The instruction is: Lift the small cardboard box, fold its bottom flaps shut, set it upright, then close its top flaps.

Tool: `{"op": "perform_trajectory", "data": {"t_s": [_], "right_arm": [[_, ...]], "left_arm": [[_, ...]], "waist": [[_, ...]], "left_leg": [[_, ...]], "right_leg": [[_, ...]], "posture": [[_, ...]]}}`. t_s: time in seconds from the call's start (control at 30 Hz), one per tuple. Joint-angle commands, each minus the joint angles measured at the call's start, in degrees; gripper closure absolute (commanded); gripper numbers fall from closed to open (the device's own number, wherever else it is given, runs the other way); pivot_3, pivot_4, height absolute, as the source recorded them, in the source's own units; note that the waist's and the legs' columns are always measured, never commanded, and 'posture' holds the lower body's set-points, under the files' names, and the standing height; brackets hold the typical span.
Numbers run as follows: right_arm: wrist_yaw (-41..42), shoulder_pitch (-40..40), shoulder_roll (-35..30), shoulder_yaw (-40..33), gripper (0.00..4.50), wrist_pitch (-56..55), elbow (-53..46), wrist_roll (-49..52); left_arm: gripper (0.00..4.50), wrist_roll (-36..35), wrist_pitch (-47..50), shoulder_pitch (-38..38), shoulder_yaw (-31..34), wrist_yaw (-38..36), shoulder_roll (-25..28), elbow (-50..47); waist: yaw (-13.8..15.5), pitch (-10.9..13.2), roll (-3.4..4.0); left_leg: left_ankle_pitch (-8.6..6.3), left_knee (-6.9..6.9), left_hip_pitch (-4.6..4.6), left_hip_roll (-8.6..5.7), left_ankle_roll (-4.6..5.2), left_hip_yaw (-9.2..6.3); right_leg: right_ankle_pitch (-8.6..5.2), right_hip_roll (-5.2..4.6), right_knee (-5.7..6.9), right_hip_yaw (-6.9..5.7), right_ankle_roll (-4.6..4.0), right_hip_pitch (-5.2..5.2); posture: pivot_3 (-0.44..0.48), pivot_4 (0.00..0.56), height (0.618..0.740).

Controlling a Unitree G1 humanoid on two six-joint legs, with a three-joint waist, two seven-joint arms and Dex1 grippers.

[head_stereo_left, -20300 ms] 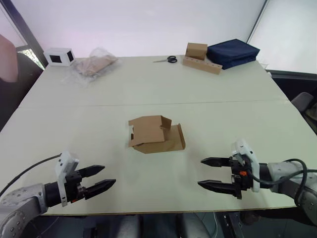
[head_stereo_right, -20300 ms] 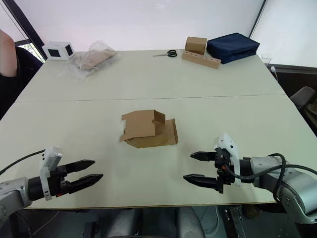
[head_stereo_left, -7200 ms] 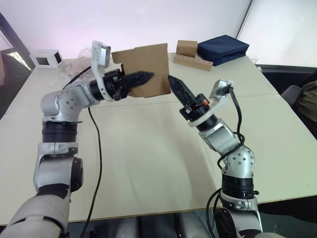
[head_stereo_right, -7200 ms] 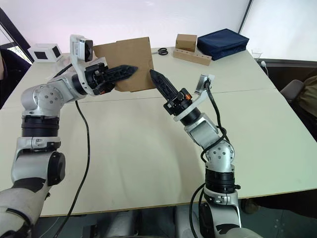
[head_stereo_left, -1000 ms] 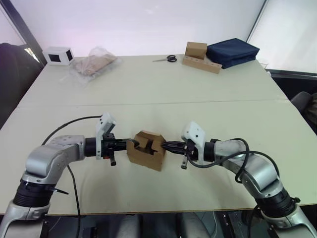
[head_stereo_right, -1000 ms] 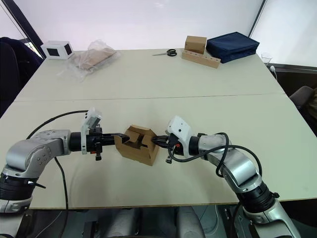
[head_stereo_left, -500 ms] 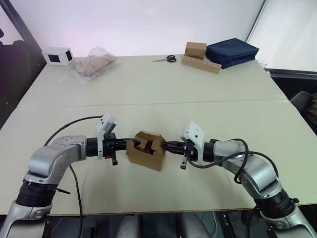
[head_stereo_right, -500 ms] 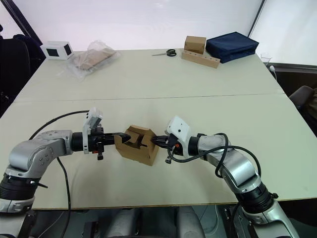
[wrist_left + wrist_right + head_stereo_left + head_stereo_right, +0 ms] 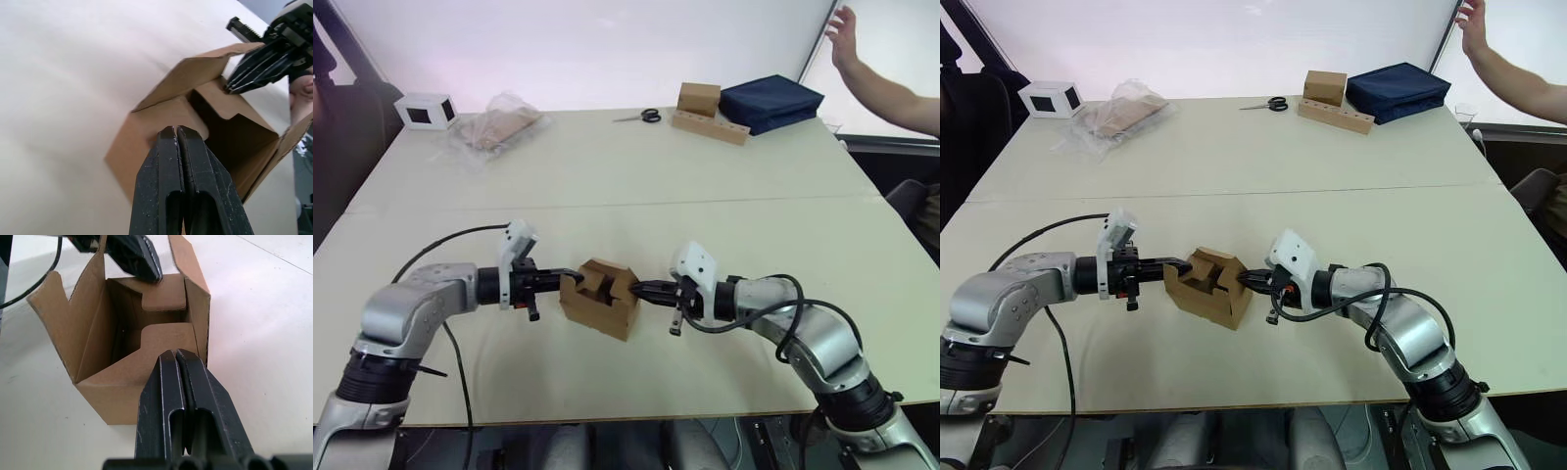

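The small plain brown corrugated cardboard box (image 9: pixel 598 299) stands upright on the pale cream table (image 9: pixel 607 176), near the front edge and between the robot's two arms, with its top open. The top flaps (image 9: pixel 161 293) are not yet closed: two short flaps with tapered outlines lean inward over the opening from opposite ends, while the longer side flaps stand up and splay outward. The left gripper (image 9: pixel 570 280) reaches in from the robot's left with its two black fingers pressed together, holding nothing, and its tip rests against the short flap on that side of the box. The right gripper (image 9: pixel 638 288) comes in from the opposite side, its fingers likewise pressed tight together with nothing between them, the tip touching the short flap at its end of the box. Along the far edge of the table lie a white cube with a dark window (image 9: pixel 427 110), a crumpled clear plastic bag (image 9: pixel 499 122) holding something brown, a pair of black-handled scissors (image 9: pixel 646 117), a brown cardboard cube on a long hole-dotted cardboard slab (image 9: pixel 708 113) and a dark blue fabric bundle (image 9: pixel 773 103). A person's bare forearm and hand (image 9: pixel 876 70) are raised beyond the table's far right corner.
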Motion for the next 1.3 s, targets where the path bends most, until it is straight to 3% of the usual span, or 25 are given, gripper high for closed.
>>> {"op": "perform_trajectory", "data": {"t_s": [0.03, 0.2, 0.37, 0.57, 0.8, 0.9, 1.03, 1.3], "right_arm": [[0.20, -0.79, 0.52, -0.93, 4.50, -0.26, -0.47, 0.26], [-0.26, -1.28, 1.41, -0.94, 4.50, -0.29, -0.50, 0.26], [-0.05, -1.29, 1.62, -3.04, 4.50, 0.02, -2.13, 1.91], [0.41, -1.02, -0.10, -7.99, 4.50, 2.36, -5.90, 6.03], [0.95, -0.92, -4.31, -15.64, 4.50, 9.35, -13.27, 16.41], [-0.95, -1.21, -4.28, -12.60, 4.50, 15.87, -18.84, 22.86], [-6.25, -1.51, -2.16, -9.10, 4.50, 21.35, -20.84, 26.04], [-10.11, -4.17, -2.01, -2.59, 4.50, 22.12, -19.10, 21.22]], "left_arm": [[4.45, 0.12, 0.50, -0.23, 0.94, 0.49, 0.41, -0.04], [4.45, -1.25, 0.24, -0.69, 2.82, 1.03, -1.02, 1.68], [4.45, -1.73, -1.07, -7.52, 7.11, 1.28, -1.42, 10.95], [4.45, 5.50, -8.84, -13.00, 2.35, -3.88, -1.02, 22.38], [4.45, 15.32, -21.56, -22.41, -4.81, -11.24, -8.23, 44.17], [4.45, 19.04, -26.06, -26.67, -7.29, -14.50, -12.66, 54.16], [4.45, 21.93, -29.04, -29.19, -8.53, -18.84, -15.45, 60.06], [4.45, 21.78, -26.45, -26.80, -7.33, -22.58, -15.07, 55.29]], "waist": [[0.05, 0.00, 0.00], [0.05, 0.00, 0.00], [0.07, 0.03, -0.05], [0.02, 0.04, -0.04], [0.38, 0.05, -0.06], [0.17, 0.07, -0.09], [-0.55, 0.07, -0.10], [-1.32, 0.08, -0.11]], "left_leg": [[0.00, 0.00, 0.00, 0.00, 0.00, 0.00], [0.00, 0.00, 0.00, 0.00, 0.00, 0.00], [0.00, 0.00, -0.02, 0.00, 0.00, -0.03], [0.02, -0.02, -0.06, -0.01, -0.04, 0.00], [0.01, 0.00, -0.09, -0.05, -0.02, 0.00], [0.01, 0.00, -0.11, -0.04, -0.01, -0.02], [0.01, 0.00, -0.11, -0.02, -0.01, -0.03], [0.00, -0.01, -0.13, -0.03, 0.01, -0.06]], "right_leg": [[0.00, 0.00, 0.00, 0.00, 0.00, 0.00], [0.00, 0.00, 0.00, 0.00, 0.00, 0.00], [0.00, 0.01, 0.00, -0.03, 0.00, -0.01], [0.00, 0.00, -0.05, -0.03, 0.00, -0.04], [0.00, 0.00, -0.06, -0.06, 0.00, -0.02], [0.00, 0.02, -0.07, -0.06, 0.00, -0.04], [0.00, 0.06, -0.05, -0.05, 0.00, -0.07], [0.00, 0.04, -0.05, -0.05, 0.00, -0.09]], "posture": [[0.000, 0.150, 0.740], [0.000, 0.150, 0.740], [0.000, 0.150, 0.740], [0.000, 0.150, 0.740], [0.000, 0.150, 0.740], [0.000, 0.150, 0.740], [0.000, 0.150, 0.740], [0.000, 0.150, 0.740]]}}
